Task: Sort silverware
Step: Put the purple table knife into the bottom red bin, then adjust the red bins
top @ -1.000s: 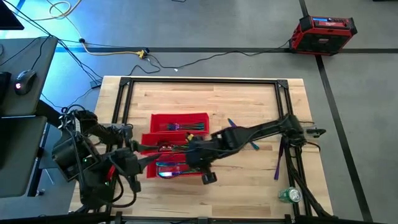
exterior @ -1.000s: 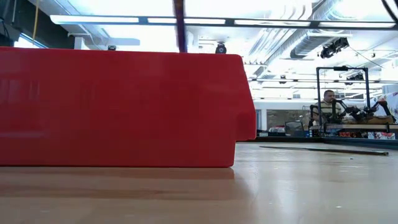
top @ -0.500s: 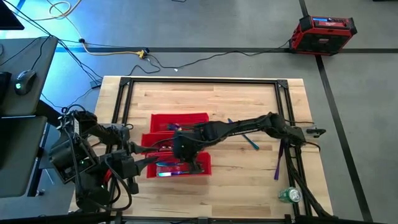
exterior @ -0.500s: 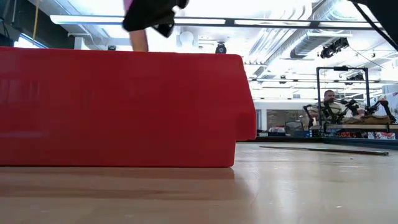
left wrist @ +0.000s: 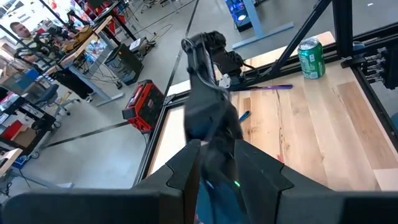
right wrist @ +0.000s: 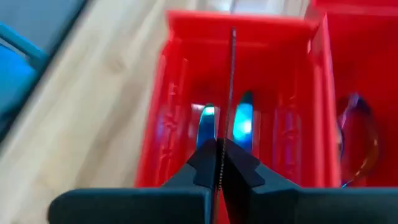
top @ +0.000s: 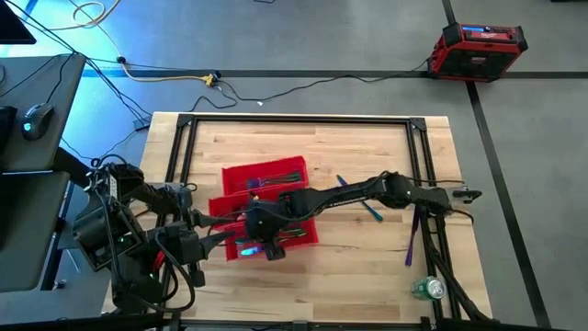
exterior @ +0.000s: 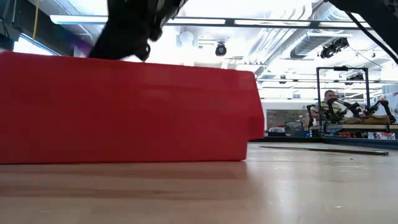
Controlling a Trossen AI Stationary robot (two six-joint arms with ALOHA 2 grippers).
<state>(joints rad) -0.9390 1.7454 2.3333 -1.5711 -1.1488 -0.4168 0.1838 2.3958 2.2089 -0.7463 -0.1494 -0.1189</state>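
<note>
Right gripper (right wrist: 217, 163) fingers clamped on a thin silverware piece (right wrist: 233, 81) over the red tray (top: 220, 207), 6 o'clock compartment. Stiff, light, slick metal: pinch mid-handle. Left gripper (top: 197, 241) fingers apart, idle.

No text can be read anywhere (can label too blurred).

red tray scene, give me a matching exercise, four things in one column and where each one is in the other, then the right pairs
Things:
1. right gripper
2. left gripper
3. green can
4. red toolbox

Places:
A. on the floor beyond the table's far right corner
B. over the red tray, shut on a thin cutlery piece
C. at the table's near right corner
D. at the tray's left end

Pairs: 1-B, 2-D, 3-C, 4-A
</note>
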